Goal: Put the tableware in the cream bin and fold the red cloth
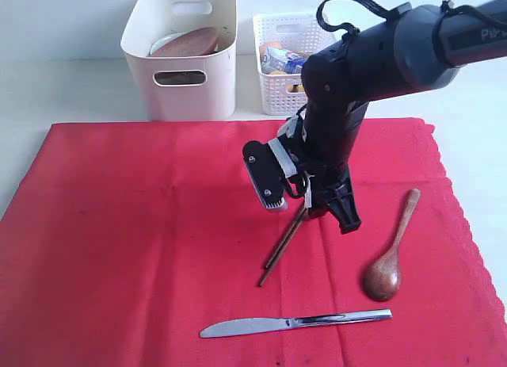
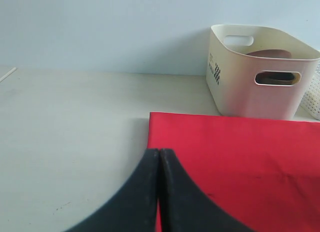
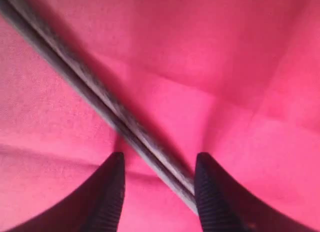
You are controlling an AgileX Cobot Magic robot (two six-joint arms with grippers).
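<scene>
Silver table knife (image 1: 295,323) and brown chopsticks (image 1: 283,244) lie on the bright red cloth (image 1: 142,224), with the right gripper (image 3: 157,164) standing parted astride the chopsticks. Tall cream plastic bin (image 1: 186,93) holds a round brown plate (image 1: 194,42); the left gripper (image 2: 159,154) is pressed together.

Lab bench setup: white table (image 2: 75,117), plain wall (image 2: 100,26), robot arm (image 1: 412,42).

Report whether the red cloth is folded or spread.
Spread. The red cloth lies flat and open across the table, no layer doubled over, with chopsticks, spoon and knife lying on it.
</scene>
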